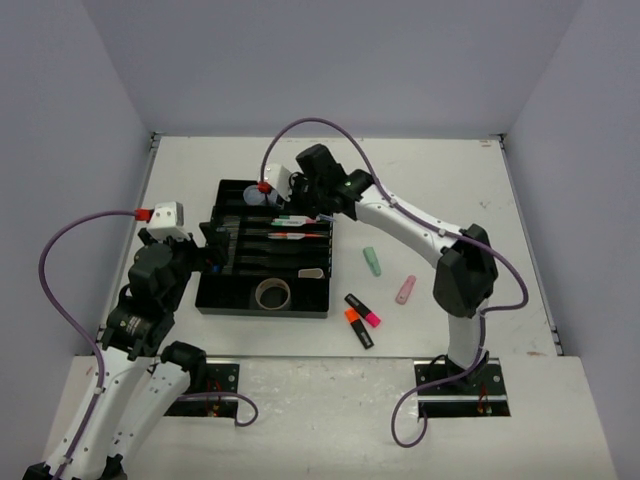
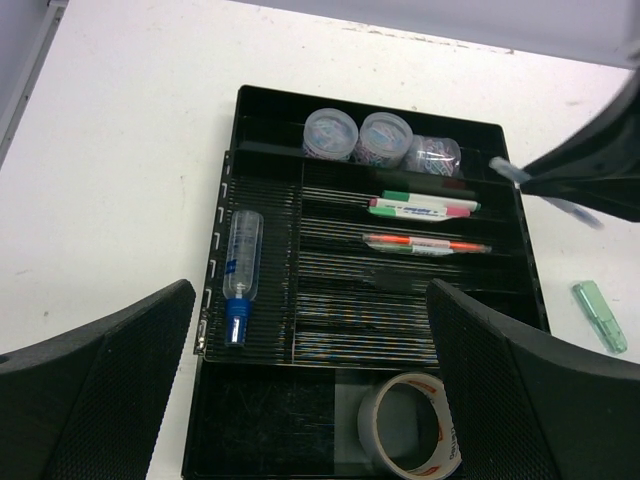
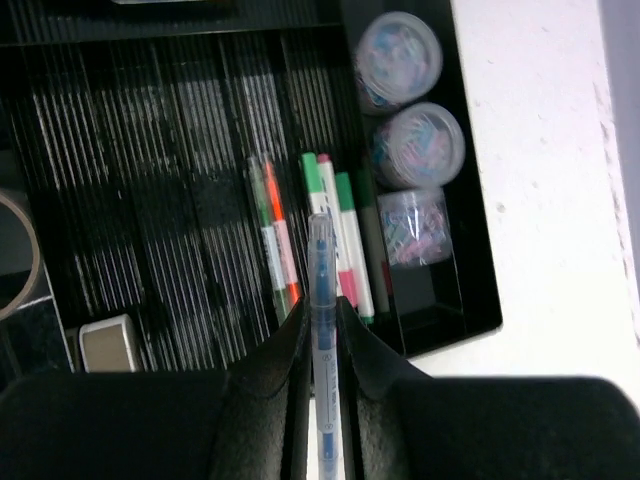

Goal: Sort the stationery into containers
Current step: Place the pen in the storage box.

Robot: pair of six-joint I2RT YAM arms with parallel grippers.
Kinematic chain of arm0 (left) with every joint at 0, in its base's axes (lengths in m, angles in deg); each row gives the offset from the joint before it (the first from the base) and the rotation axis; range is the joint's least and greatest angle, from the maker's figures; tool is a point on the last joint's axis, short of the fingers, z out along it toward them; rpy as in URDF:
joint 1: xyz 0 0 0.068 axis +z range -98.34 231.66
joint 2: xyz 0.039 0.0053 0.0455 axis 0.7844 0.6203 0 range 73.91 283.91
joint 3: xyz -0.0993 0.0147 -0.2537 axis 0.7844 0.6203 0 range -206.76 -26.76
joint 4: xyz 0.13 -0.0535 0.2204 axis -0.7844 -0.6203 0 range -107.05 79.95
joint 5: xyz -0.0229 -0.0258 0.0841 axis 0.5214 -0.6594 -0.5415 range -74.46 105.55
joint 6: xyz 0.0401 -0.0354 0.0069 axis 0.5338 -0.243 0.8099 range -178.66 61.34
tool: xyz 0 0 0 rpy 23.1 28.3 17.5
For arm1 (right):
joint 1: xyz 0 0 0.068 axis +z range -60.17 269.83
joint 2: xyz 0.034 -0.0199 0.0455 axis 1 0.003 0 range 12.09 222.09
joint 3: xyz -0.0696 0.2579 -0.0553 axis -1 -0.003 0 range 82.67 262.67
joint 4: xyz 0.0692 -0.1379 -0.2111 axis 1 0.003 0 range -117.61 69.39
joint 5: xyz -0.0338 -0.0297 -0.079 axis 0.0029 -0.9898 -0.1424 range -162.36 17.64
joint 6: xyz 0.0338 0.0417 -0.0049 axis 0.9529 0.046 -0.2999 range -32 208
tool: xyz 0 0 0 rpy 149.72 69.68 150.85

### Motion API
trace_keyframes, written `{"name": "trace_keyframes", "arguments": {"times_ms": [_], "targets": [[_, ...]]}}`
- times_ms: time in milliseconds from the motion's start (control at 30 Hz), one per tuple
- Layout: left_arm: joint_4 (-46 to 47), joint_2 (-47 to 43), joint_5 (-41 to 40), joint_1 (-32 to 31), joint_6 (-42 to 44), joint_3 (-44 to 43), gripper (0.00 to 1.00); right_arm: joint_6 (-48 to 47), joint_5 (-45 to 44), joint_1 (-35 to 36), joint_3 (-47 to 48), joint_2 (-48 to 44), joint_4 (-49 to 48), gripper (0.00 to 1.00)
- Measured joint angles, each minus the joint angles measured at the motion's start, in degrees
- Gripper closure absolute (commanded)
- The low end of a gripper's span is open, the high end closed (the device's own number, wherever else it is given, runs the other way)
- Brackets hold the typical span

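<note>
The right gripper (image 3: 322, 325) is clenched on a thin translucent blue pen (image 3: 320, 255). It grips the pen near its middle, so part of the barrel juts out over the black rectangular plastic organiser tray (image 1: 225, 292), in the upper middle of the top view. Under the tip, a red-and-clear pen (image 3: 275, 240) lies in one narrow slot and green-capped white pens (image 3: 345, 235) lie in the next. Three small clear round lidded tubs (image 3: 415, 145) sit behind them. Alignment looks like the main risk. The barrel seems to hang over the rib between slots, so letting go here could leave it straddling the rib or lying crooked on the other pens. The left gripper (image 2: 310, 290) is spread wide and empty by the tray's left edge, with a blue-capped clear tube (image 2: 238, 270) in view between its fingers. If it drifts inward, it could nudge the tray and shift the slots under the pen.
</note>
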State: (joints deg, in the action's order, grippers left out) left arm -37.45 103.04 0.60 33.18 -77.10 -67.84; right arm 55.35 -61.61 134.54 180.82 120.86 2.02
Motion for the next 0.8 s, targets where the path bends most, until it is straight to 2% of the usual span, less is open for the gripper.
{"name": "trace_keyframes", "arguments": {"times_ms": [167, 233, 500, 800], "targets": [[0.0, -0.1, 0.1, 0.0, 0.0, 0.0, 0.00, -4.6, 3.4, 0.0, 13.7, 11.7, 5.0, 0.98], [0.0, -0.2, 0.1, 0.0, 0.0, 0.0, 0.00, -5.4, 3.8, 0.0, 16.5, 15.1, 6.3, 0.98], [0.0, -0.3, 0.1, 0.0, 0.0, 0.0, 0.00, -6.9, 4.0, 0.3, 15.1, 19.1, 9.7, 0.95], [0.1, -0.3, 0.1, 0.0, 0.0, 0.0, 0.00, -8.1, 4.1, 0.6, 15.2, 20.4, 10.4, 0.68]]}}
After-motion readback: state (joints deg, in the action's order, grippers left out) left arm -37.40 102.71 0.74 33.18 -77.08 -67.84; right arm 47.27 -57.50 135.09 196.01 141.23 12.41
